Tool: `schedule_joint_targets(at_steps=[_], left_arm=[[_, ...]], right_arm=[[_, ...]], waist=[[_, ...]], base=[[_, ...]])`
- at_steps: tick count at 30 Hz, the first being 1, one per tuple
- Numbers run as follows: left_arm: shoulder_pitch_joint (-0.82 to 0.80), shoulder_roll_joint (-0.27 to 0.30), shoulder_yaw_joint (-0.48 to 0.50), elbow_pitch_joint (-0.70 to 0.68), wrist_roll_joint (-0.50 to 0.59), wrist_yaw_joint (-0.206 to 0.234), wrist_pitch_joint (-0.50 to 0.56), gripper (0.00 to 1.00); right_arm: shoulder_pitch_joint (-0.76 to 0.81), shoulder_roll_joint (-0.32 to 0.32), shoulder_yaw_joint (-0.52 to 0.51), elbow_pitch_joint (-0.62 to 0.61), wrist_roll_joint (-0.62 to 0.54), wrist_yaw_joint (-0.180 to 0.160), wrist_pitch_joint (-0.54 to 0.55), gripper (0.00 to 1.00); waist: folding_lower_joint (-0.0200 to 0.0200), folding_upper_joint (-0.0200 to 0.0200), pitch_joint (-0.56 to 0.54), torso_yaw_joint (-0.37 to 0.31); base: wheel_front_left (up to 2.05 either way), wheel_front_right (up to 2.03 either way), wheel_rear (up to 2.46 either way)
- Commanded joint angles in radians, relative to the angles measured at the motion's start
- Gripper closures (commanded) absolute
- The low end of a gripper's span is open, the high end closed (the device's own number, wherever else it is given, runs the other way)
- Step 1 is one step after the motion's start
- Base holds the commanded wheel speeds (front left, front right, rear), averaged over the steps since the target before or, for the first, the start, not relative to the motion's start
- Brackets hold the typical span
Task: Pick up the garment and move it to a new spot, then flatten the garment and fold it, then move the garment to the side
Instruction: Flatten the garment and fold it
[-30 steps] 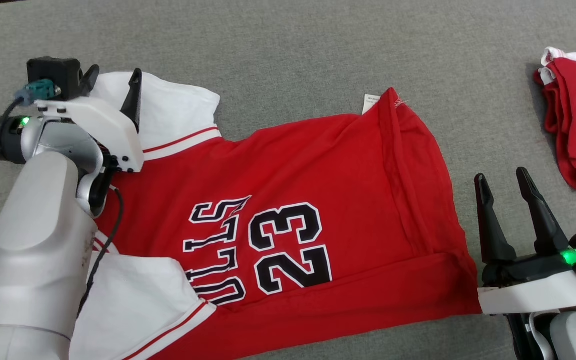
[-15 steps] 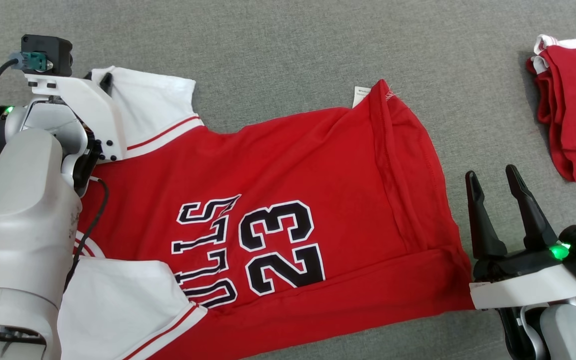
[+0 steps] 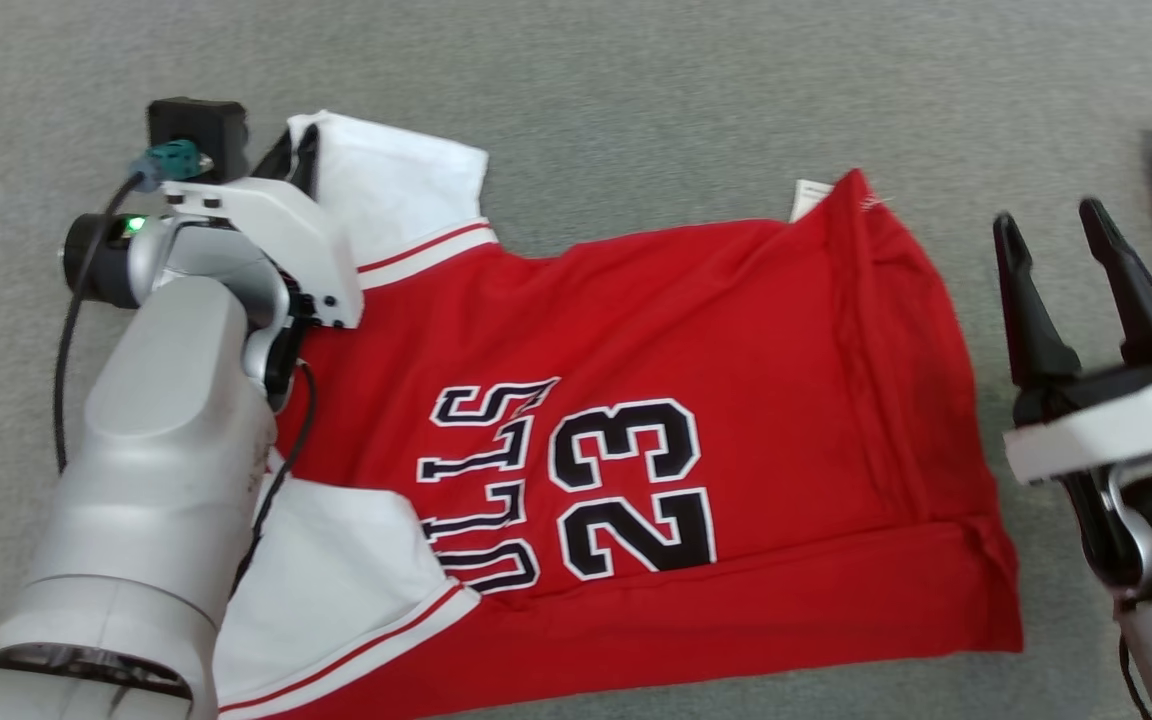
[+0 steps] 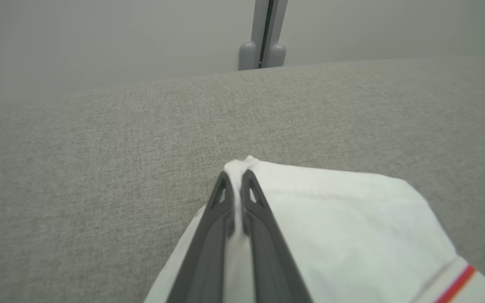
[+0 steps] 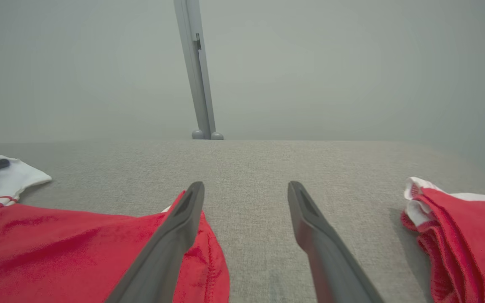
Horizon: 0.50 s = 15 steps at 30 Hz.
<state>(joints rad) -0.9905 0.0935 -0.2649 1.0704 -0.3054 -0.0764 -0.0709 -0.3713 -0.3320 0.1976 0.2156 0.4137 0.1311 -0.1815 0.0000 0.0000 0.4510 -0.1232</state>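
We judge this the flattening step for the jersey (image 3: 736, 320).
Left end effector (image 4: 236, 176) clamps the sleeve (image 4: 343, 206); right end effector (image 3: 1048, 215), apart, should next grip the hem (image 3: 961, 420).

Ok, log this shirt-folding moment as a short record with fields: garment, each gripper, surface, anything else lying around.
garment: red jersey with white sleeves, black 23 print facing up, spread out on the surface
left gripper: shut, pinching the corner of the far white sleeve
right gripper: open, by the jersey's right edge, nothing between its fingers
surface: grey fabric surface
other: folded red garments lying apart, to the right of the jersey
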Motion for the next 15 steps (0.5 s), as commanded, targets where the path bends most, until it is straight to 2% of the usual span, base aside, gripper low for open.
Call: schedule_joint_targets(at_steps=[1,10,15], left_arm=[[0.003,-0.010,-0.009,-0.003,-0.004,-0.005,-0.019,1.00],[-0.018,-0.039,-0.072,0.001,-0.048,-0.020,-0.080,1.00],[-0.005,-0.041,-0.136,-0.028,-0.112,-0.020,-0.092,1.00]], right_arm=[[-0.049,-0.012,0.028,0.021,0.011,-0.001,0.014,0.00],[-0.264,-0.074,0.232,0.248,0.070,-0.001,0.148,0.00],[-0.293,-0.113,0.267,0.305,0.121,-0.001,0.216,0.00]], waist=[[0.0000,0.0000,0.013,0.049],[0.0000,0.0000,0.029,0.129],[0.0000,0.0000,0.021,0.138]], base=[[0.00,0.00,0.00],[0.00,0.00,0.00],[0.00,0.00,0.00]])
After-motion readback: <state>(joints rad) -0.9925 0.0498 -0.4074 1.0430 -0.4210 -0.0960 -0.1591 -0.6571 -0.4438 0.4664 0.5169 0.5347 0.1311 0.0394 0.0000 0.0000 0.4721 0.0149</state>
